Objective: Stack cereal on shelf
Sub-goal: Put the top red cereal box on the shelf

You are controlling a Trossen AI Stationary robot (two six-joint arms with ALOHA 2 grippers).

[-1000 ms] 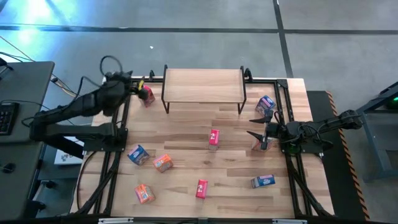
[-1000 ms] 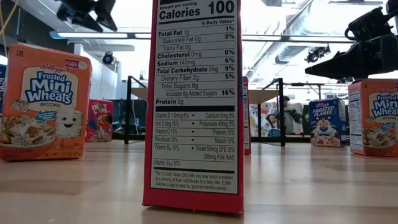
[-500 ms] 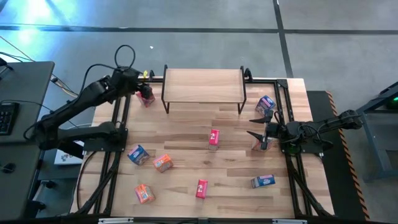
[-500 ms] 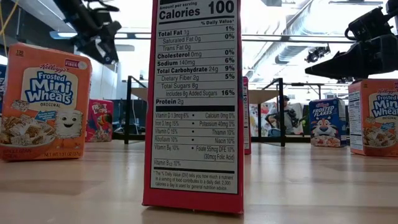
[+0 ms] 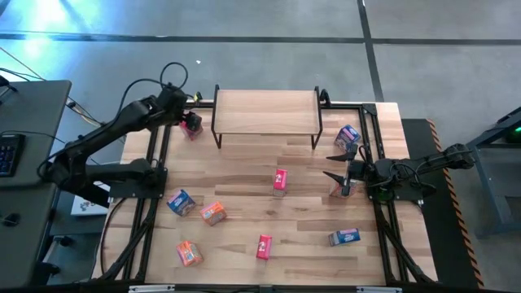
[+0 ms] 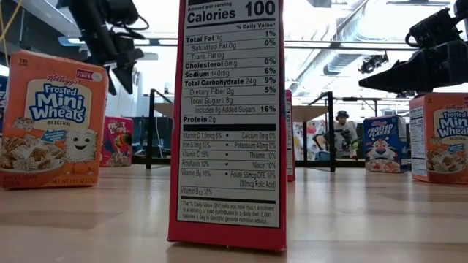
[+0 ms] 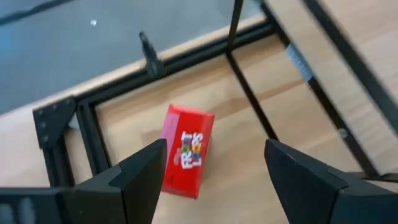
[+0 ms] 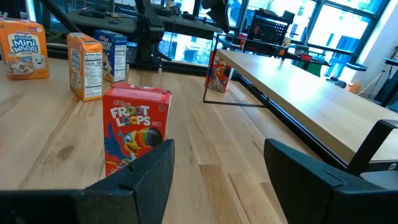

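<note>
Nine small cardboard cereal boxes sit on your table, none on the wooden-topped black-legged shelf [image 5: 266, 111], while your left gripper [image 7: 214, 180] hangs wide open above the red Froot Loops box [image 7: 186, 150] beside the shelf's left legs, and your right gripper [image 8: 217, 168] waits open near the right edge.

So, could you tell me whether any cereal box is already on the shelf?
No, in the high view the shelf top board is bare, and the cereal boxes lie on the table.

Keyboard [image 5: 8, 150] on side desk [image 5: 37, 106]; seated person [image 6: 341, 135] behind.
</note>
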